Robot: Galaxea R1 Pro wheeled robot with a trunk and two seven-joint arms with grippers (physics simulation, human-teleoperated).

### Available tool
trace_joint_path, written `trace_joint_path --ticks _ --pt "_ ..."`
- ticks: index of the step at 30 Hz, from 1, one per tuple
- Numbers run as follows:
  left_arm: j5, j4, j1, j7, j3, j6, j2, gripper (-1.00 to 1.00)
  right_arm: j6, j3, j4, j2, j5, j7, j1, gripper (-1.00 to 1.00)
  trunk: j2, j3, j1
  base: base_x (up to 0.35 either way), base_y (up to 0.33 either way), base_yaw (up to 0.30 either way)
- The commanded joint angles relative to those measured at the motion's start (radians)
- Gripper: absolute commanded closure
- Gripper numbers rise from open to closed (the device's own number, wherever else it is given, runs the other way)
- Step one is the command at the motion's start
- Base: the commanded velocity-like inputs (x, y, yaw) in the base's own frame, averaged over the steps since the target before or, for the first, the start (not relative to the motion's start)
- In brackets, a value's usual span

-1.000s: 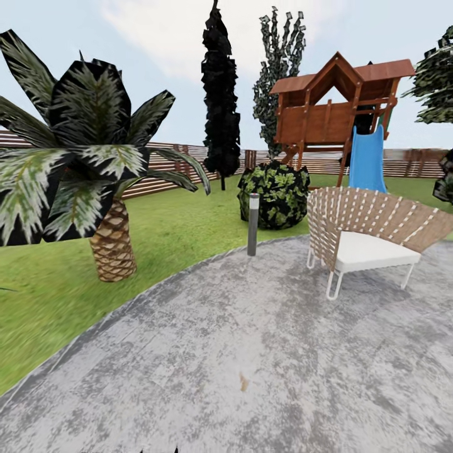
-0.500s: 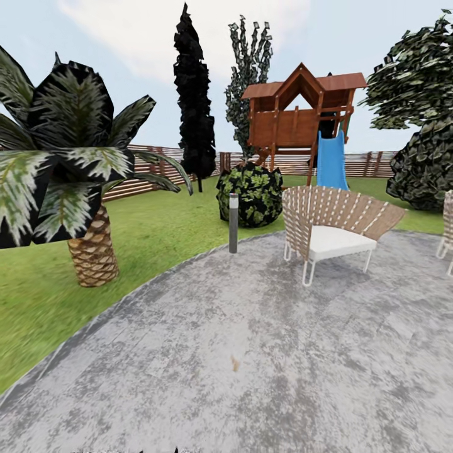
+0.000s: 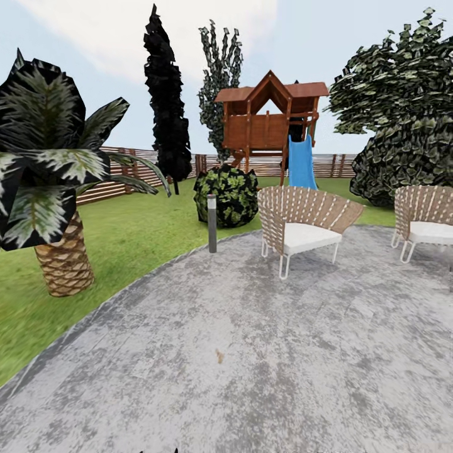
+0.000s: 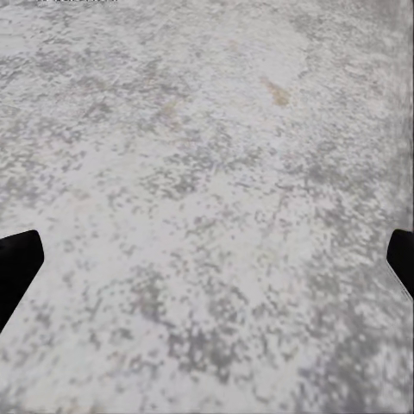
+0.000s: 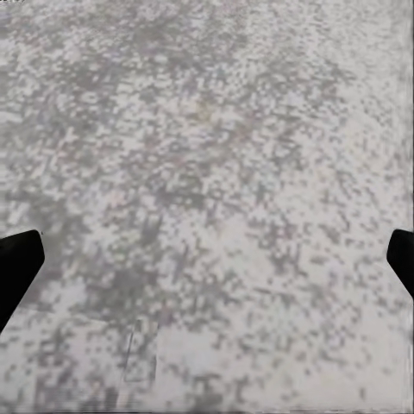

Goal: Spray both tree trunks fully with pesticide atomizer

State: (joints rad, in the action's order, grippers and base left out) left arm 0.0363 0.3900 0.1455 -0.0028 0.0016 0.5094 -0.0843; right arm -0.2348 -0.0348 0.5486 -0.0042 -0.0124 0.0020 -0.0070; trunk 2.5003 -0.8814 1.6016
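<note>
Grey stone paving (image 3: 264,352) spreads under the robot, curving against the green lawn (image 3: 132,233) on the left of the head view. A short scaly-trunked palm (image 3: 63,264) stands on that grass, with a slim bollard light (image 3: 212,223) at the paving's edge and a round bush (image 3: 226,195) just behind it. Two woven chairs with white cushions (image 3: 302,229) (image 3: 428,220) sit on the stone, and beyond them a wooden play tower (image 3: 267,123) with a blue slide (image 3: 301,163) backs onto the slatted fence (image 3: 126,173).

Both wrist views look down on bare mottled paving, with dark finger edges at the sides: the left gripper (image 4: 207,267) and the right gripper (image 5: 207,267) stand spread wide, holding nothing.

I cannot find the pesticide atomizer anywhere in these views, nor the two thick-trunked trees; the robot seems to be in transit. Judging by the task, the sprayer is likely small, light and rigid, easy to knock over on rough grass. A pinch across its body, leaving the nozzle free, looks the safest hold.
</note>
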Motion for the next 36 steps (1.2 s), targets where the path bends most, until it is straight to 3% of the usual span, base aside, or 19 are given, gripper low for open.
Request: trace_joint_path --ticks 1,18,36 --pt "0.004 0.0 0.0 0.0 0.0 0.003 0.0 -1.0 -0.003 -0.001 -0.001 0.0 -0.001 0.0 -0.001 -1.0 0.0 0.0 0.0 -0.004 0.002 -0.255" --pt "0.004 0.0 0.0 0.0 0.0 0.003 0.0 -1.0 -0.005 0.004 0.0 0.007 0.004 -0.003 -0.001 -1.0 0.0 0.004 0.0 -0.001 0.0 -0.116" --pt "0.004 0.0 0.0 0.0 0.0 0.003 0.0 -1.0 -0.005 -0.001 0.002 0.001 0.0 0.003 -0.001 -1.0 0.0 0.006 0.0 0.0 0.0 -0.286"
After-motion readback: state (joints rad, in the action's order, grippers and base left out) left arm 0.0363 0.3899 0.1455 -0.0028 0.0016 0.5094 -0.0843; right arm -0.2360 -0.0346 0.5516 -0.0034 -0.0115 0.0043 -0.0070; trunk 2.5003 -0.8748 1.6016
